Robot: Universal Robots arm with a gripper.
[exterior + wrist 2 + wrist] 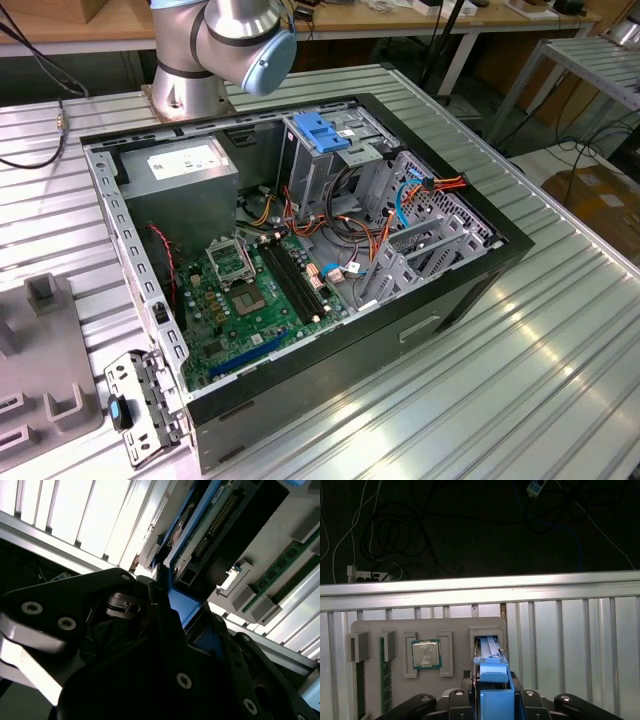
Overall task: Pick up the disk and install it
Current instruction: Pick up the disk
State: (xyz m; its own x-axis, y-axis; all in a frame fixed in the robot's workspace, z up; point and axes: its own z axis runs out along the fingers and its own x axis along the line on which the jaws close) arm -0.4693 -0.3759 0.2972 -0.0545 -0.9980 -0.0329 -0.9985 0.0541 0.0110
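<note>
PC case point(430, 318) lies open on table point(560, 380), arm base point(190, 90) behind it. Inside: PSU point(185, 165) at exterior view's left rear, drive cage point(325, 150) just right of it, mobo point(240, 300) in front of PSU. Parts tray point(460, 625) on table: CPU point(426, 654) betw. RAM stick point(383, 680) and slot w/ disk point(493, 672), disk betw. gripper point(494, 692) fingers.

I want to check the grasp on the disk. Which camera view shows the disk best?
The second wrist view: there the disk shows a broad face, its blue rail, the board edge and a connector, reaching out from the gripper. The first wrist view shows it edge-on, mostly the blue rail between the jaws.
</note>
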